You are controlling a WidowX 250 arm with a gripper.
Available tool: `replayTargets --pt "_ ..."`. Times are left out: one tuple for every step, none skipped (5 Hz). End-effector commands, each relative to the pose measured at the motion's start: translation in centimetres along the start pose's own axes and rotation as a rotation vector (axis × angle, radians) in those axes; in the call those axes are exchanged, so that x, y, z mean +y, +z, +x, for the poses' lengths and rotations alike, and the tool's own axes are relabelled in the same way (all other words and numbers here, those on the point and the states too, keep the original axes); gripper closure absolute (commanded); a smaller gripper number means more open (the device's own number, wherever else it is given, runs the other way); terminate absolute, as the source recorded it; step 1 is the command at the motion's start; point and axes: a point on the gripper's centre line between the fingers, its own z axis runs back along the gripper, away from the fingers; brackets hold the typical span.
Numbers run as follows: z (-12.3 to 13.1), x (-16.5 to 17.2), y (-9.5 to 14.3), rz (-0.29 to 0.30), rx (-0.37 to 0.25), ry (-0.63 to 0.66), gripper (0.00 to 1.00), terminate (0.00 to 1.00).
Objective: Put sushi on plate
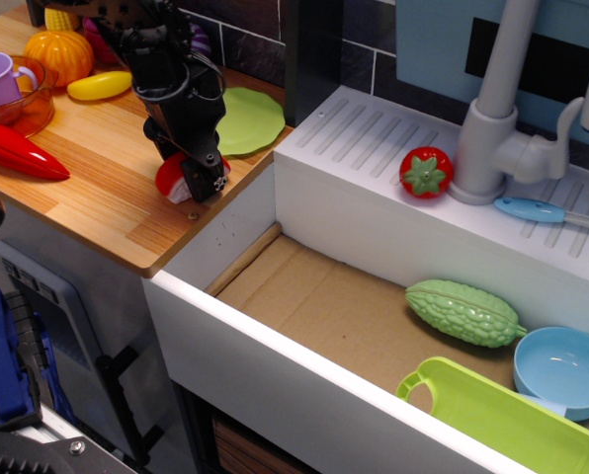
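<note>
The sushi [170,179], red top over a white base, sits on the wooden counter [97,188] near its right edge. My gripper [184,170] is down over it. Its black fingers [205,178] stand on either side of the sushi and look closed on it, hiding most of it. The light-green scalloped plate [252,119] lies flat on the counter just behind and to the right of the gripper, a short way from the sushi. The sushi is still at counter level.
A red chili [18,153], an orange bowl with a purple cup [3,84], a pumpkin [57,51] and a yellow piece [102,85] are on the counter's left. On the right, the white sink [304,178] holds a green gourd [462,311], a lime tray [502,420] and a blue bowl [566,370]. A tomato [426,171] sits on the drainboard.
</note>
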Motion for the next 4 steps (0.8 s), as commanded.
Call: replayTargets --pt "2.8 1.3 3.4 0.09 -0.031 -0.035 1.0 0.0" --pt "4.3 2.1 4.3 0.098 -0.036 -0.061 1.0 0.0" --pt "5.7 3.0 4.3 0.081 -0.072 -0.101 1.0 0.0" --pt "6.9 3.8 3.8 0.076 -0.096 -0.133 1.0 0.0"
